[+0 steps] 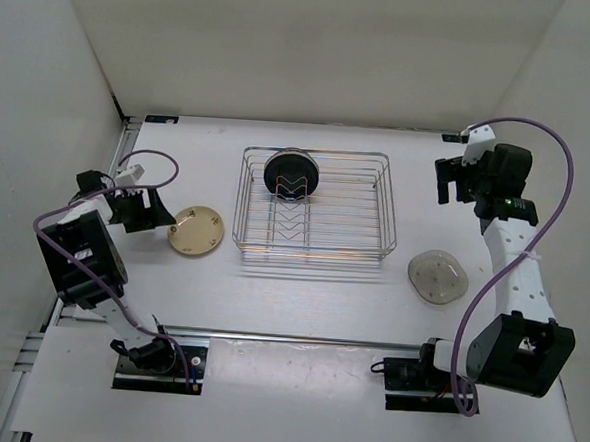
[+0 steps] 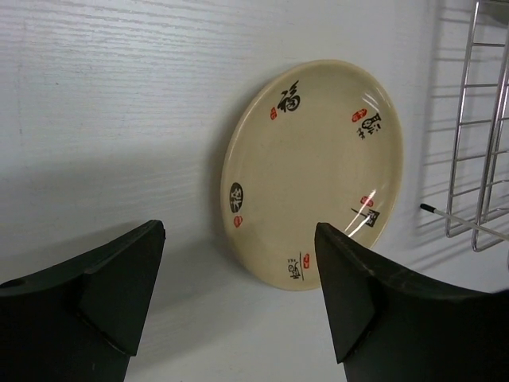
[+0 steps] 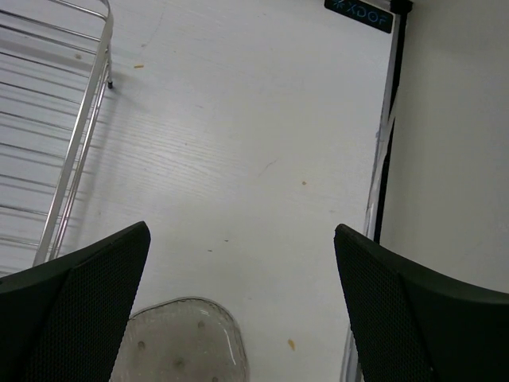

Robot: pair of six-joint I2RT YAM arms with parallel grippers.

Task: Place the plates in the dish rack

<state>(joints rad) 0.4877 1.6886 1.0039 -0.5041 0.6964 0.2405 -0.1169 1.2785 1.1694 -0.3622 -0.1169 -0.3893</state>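
Wires half mask the glossy black plate (image 1: 292,174) propped at the far end of the dish rack (image 1: 314,204), which sits between the two arms. The pale grey speckled plate (image 3: 179,342) is cut off at the frame's lower edge, just under the right gripper (image 3: 240,229), so one plate or a stack cannot be told. The tan-yellow plate (image 2: 314,171), ringed with black characters and red seals, lies flat on the white table (image 1: 300,301) just ahead of the left gripper (image 2: 238,231), while both grippers' jaws stand wide apart, holding and touching nothing.
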